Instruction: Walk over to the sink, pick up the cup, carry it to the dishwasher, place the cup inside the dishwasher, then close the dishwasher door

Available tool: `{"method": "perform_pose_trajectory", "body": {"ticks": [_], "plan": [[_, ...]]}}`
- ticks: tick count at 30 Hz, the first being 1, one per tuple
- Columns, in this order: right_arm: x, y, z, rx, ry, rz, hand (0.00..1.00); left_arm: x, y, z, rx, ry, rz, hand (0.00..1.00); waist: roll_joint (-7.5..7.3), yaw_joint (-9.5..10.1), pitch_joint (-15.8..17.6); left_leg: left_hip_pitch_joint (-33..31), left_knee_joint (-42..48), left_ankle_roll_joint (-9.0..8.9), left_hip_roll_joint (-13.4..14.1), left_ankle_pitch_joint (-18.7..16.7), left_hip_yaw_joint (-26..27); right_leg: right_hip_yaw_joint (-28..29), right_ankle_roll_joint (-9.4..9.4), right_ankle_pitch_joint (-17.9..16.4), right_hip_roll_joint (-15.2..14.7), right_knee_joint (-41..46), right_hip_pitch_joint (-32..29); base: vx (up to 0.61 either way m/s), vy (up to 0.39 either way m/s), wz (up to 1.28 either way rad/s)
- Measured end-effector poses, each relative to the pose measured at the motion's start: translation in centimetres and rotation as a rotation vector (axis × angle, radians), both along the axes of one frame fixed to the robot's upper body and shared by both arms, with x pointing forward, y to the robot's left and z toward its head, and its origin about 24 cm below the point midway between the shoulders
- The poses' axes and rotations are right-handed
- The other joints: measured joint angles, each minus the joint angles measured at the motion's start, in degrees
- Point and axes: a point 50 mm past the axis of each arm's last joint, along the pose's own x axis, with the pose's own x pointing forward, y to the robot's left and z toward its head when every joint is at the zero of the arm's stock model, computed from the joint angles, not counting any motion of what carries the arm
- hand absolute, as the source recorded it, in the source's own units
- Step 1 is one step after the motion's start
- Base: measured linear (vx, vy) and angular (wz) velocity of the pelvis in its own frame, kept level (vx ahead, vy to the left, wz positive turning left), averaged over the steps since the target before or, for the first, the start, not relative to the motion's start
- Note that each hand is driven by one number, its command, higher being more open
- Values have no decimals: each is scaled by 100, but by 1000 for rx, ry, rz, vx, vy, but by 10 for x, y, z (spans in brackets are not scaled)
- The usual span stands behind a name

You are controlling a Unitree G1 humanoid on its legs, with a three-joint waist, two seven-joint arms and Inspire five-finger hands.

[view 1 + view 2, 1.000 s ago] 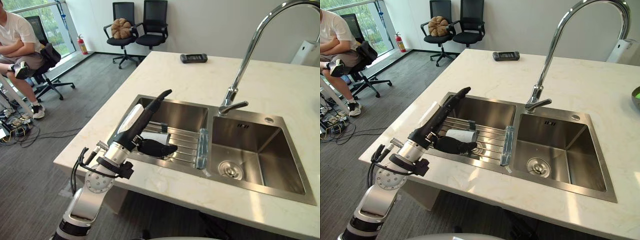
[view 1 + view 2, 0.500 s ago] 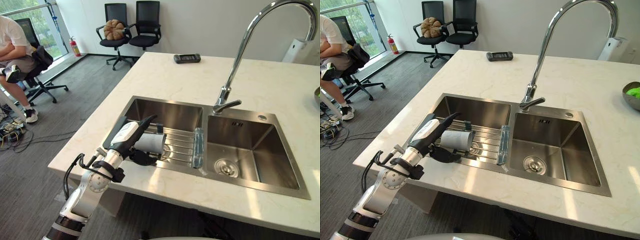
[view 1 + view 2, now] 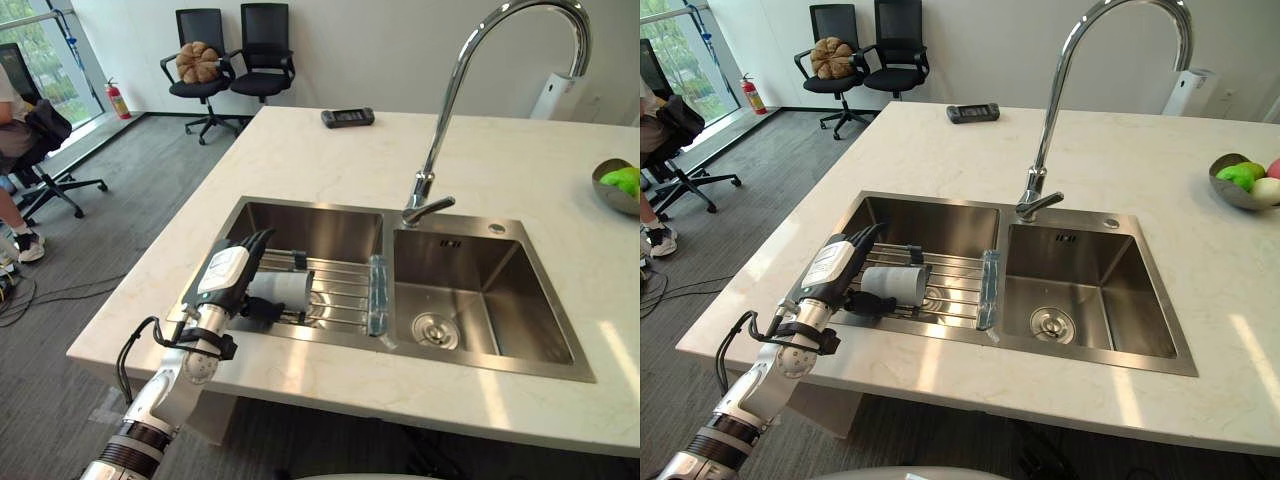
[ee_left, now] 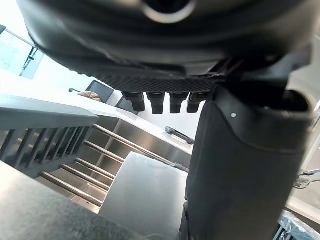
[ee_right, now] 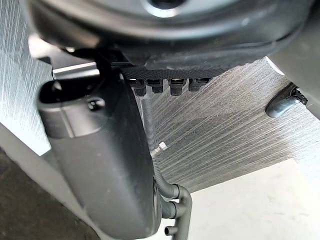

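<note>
We see the cup (image 3: pixel 285 290) on its side at the left end of the rack (image 3: pixel 340 292) in the sink (image 3: pixel 310 224) — the left hand (image 3: pixel 226 278) brackets it, straight fingers (image 3: pixel 256 242) above, thumb (image 3: pixel 262 310) in front. The right hand (image 5: pixel 105 165) hangs over the floor (image 5: pixel 225 125) (its fingers are open).

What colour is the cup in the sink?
The cup is pale grey; clearest in left eye view.

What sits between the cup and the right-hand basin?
In the left eye view: past the cup, bare rack bars, then a clear bluish strip, before the right basin.
</note>
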Motion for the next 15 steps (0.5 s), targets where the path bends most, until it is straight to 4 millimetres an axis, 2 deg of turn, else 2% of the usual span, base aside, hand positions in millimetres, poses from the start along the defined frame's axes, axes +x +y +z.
{"method": "perform_pose_trajectory", "body": {"ticks": [5, 11, 15], "plan": [[1, -1, 0, -1, -1, 2, 100, 8, -5, 3, 22, 56, -58, 100, 11, -28, 31, 1, 22, -15, -2, -20, 14, 0, 6, 3, -3, -20, 1, 0, 0, 0], [5, -1, 1, -9, -5, 33, 100, 18, -7, 8, 47, 200, -165, 100, 49, -131, 55, 21, 22, -19, 1, -24, 45, 15, 7, 5, -6, -19, 2, -6, -5, -2], [8, -3, 1, -11, -12, 49, 100, 23, 0, 17, 75, 290, -225, 100, 97, -182, 85, 40, 22, -19, 7, -31, 77, 39, 7, 5, -6, -18, 2, -20, -9, -4]]}}
